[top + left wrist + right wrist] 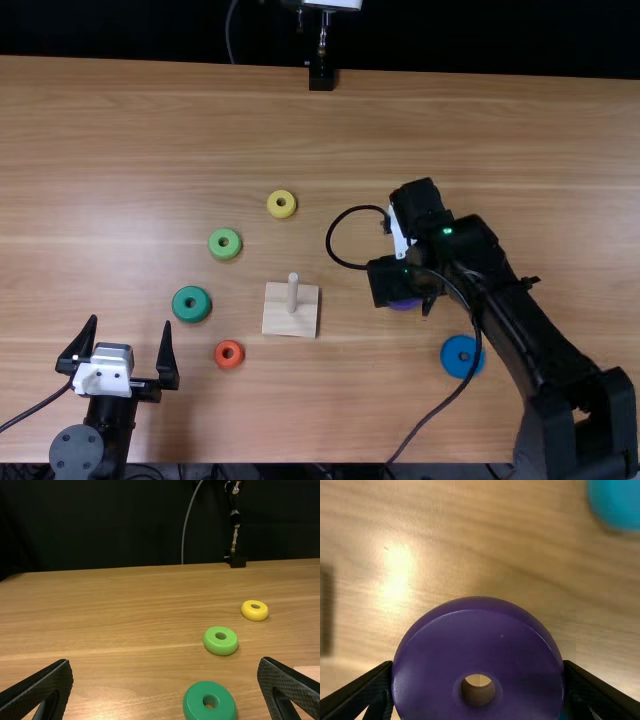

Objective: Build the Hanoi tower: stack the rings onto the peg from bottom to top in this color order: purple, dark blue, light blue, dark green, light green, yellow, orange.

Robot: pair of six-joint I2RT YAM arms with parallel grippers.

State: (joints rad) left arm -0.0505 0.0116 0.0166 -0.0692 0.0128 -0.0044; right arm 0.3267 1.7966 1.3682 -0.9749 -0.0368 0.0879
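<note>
Purple ring point(404, 304) sits just right of the middle of the top view, partly hidden under the right tool point(408, 294). The peg point(292, 290) stands upright on its wooden base point(275, 312) near the middle of the frame. Left of the peg, a curved row runs from the yellow ring point(281, 204) down through the light green ring point(225, 243) to the dark green ring point(182, 303); the orange ring point(228, 363) lies below and left of the base. The blue ring point(461, 366) rests on the desk point(150, 120) at lower right, beside the right arm point(540, 340). At lower left, the left tool point(130, 322) is spread wide.

In the left wrist view, the left tool's tips are well apart, with the dark green ring at bottom centre and the light green and yellow rings up toward the right.

In the right wrist view, the right tool is clamped on the purple ring at bottom centre. The light blue ring point(620, 500) is cut off at upper right.
</note>
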